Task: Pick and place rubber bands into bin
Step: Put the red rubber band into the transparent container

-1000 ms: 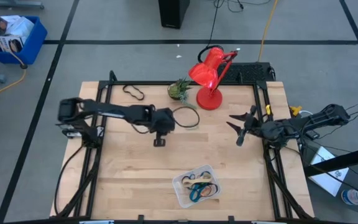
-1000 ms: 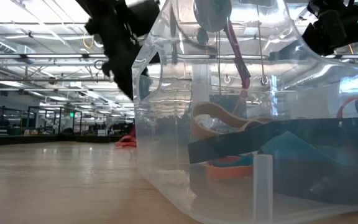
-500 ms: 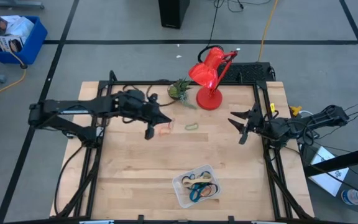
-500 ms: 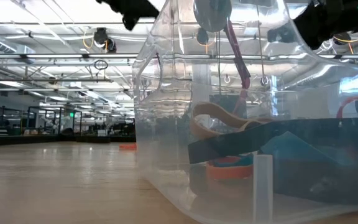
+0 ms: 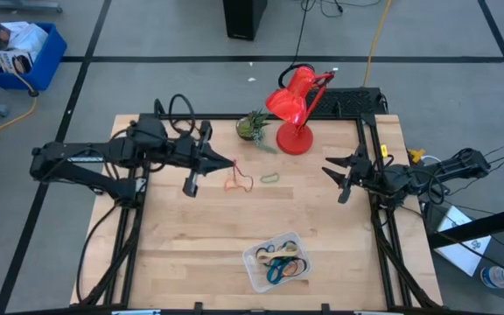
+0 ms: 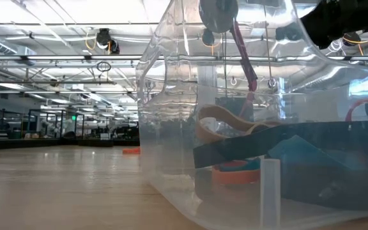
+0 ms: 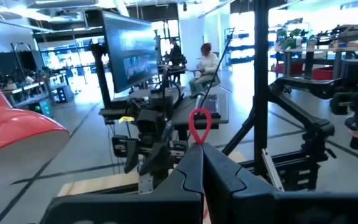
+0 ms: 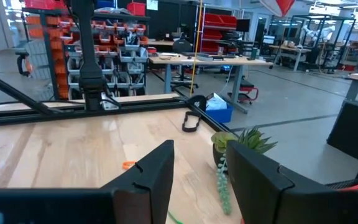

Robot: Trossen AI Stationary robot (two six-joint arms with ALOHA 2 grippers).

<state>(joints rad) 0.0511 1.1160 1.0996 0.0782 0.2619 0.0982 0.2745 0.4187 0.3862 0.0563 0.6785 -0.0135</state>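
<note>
The left gripper [image 5: 231, 164], fingers pinched shut on a red rubber band [image 7: 199, 124], hangs above the surface. It should carry it high over the bin [image 5: 277, 261] before releasing. The right gripper [image 5: 338, 178] waits, fingers open and empty.

Overhead camera above table [image 5: 191, 236]; low camera against bin [image 6: 260, 128].

Bright even overhead light, soft shadows
</note>
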